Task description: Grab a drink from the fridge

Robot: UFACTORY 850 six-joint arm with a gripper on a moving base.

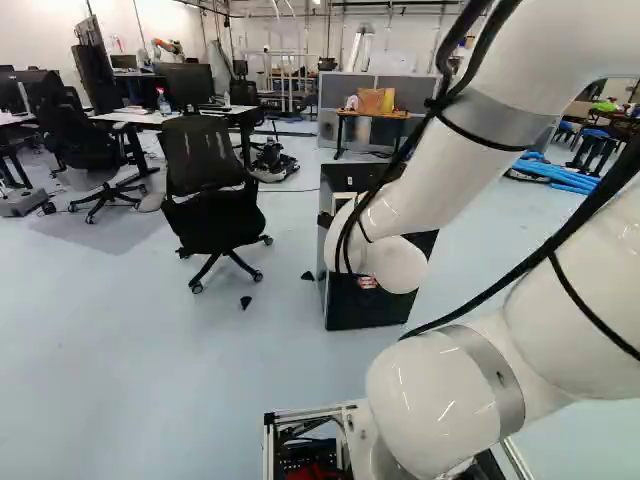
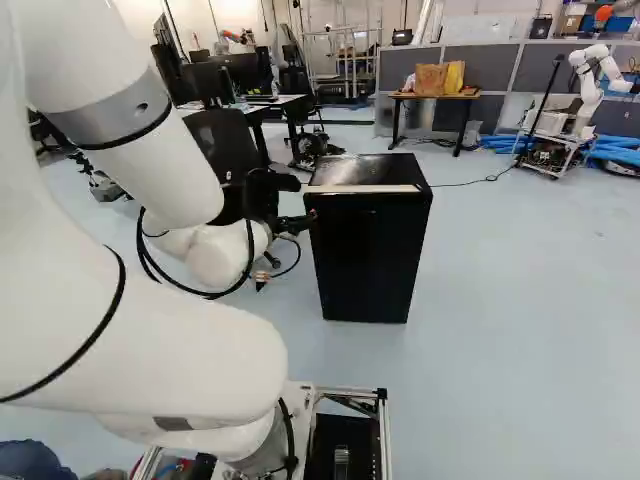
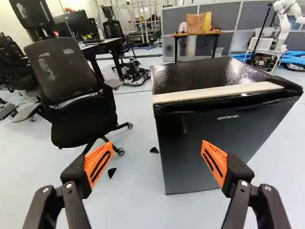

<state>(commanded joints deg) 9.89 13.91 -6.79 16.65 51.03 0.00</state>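
In the wrist view the pincer (image 3: 157,143) is spread wide, with nothing between its fingers; the fridge (image 3: 209,138) lies ahead of it, its door looking shut. No drink shows; presumably it is inside the fridge.

In the right base view the arm (image 2: 150,150) reaches out to the left of the fridge, with the pincer near the fridge's front edge; whether they touch, I cannot tell.

In the left base view the arm hides part of the fridge, and a chair (image 1: 208,205) is to the fridge's left.

The step in hand seems to be the approach. Next, the pincer probably needs lining up with an edge of the fridge door to pull it open.
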